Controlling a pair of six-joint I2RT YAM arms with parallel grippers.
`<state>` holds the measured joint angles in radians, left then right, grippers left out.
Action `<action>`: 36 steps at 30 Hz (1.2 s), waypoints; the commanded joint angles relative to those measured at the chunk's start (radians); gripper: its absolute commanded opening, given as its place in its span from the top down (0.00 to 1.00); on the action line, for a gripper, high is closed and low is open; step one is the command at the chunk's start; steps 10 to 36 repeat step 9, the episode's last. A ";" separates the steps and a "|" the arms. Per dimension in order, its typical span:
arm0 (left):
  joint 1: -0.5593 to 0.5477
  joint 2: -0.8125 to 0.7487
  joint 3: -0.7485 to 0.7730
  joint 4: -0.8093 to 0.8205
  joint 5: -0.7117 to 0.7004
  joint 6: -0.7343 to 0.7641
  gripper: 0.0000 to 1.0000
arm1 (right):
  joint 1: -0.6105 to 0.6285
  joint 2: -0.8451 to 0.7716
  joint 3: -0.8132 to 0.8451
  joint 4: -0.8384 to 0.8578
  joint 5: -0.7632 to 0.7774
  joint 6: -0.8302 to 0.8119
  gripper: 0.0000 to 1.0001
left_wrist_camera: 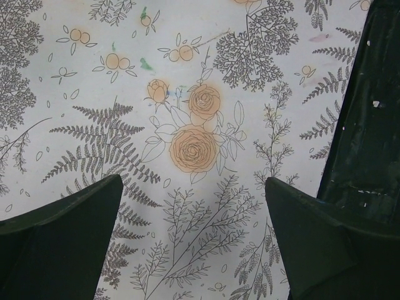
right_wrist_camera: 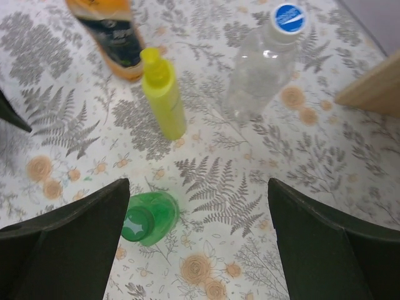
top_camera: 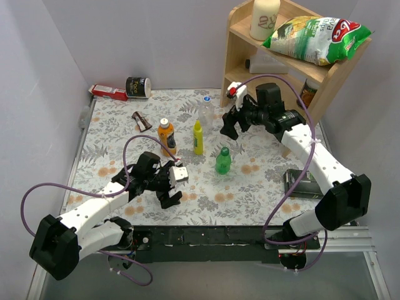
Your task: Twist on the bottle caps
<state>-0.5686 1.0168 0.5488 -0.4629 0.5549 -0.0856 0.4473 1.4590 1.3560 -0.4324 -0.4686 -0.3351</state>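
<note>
The right gripper (right_wrist_camera: 197, 187) hangs wide open and empty over the middle of the tabletop (top_camera: 112, 156). The green bottle (right_wrist_camera: 159, 215) stands close by its left finger, green cap (right_wrist_camera: 136, 225) on its neck. Toward the far edge stands the clear bottle (right_wrist_camera: 259, 72), topped by a blue cap (right_wrist_camera: 289, 17) with a white mark too small to read. The orange bottle (top_camera: 166, 139) carries a white cap (top_camera: 164, 121); its dark label is illegible. A slim yellow bottle (right_wrist_camera: 164, 97) stands between them. The left gripper (left_wrist_camera: 194, 181) is fully spread, holding nothing, near the tabletop's near edge.
</note>
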 commanded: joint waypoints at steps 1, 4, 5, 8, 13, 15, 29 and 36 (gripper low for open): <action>0.009 -0.035 0.031 0.017 -0.018 -0.002 0.02 | 0.001 -0.045 0.078 -0.046 0.234 0.139 0.02; 0.016 -0.047 0.046 0.013 -0.016 -0.014 0.02 | 0.001 -0.075 0.086 -0.078 0.283 0.137 0.02; 0.016 -0.056 0.053 0.013 -0.016 -0.013 0.02 | 0.001 -0.083 0.086 -0.086 0.306 0.131 0.02; 0.016 -0.073 0.062 0.026 -0.024 -0.005 0.02 | 0.001 -0.100 0.104 -0.138 0.327 0.102 0.02; 0.016 -0.092 0.069 0.030 -0.029 -0.003 0.02 | 0.001 -0.104 0.112 -0.150 0.347 0.100 0.02; 0.016 -0.092 0.069 0.030 -0.029 -0.003 0.02 | 0.001 -0.104 0.112 -0.150 0.347 0.100 0.02; 0.016 -0.092 0.069 0.030 -0.029 -0.003 0.02 | 0.001 -0.104 0.112 -0.150 0.347 0.100 0.02; 0.016 -0.092 0.069 0.030 -0.029 -0.003 0.02 | 0.001 -0.104 0.112 -0.150 0.347 0.100 0.02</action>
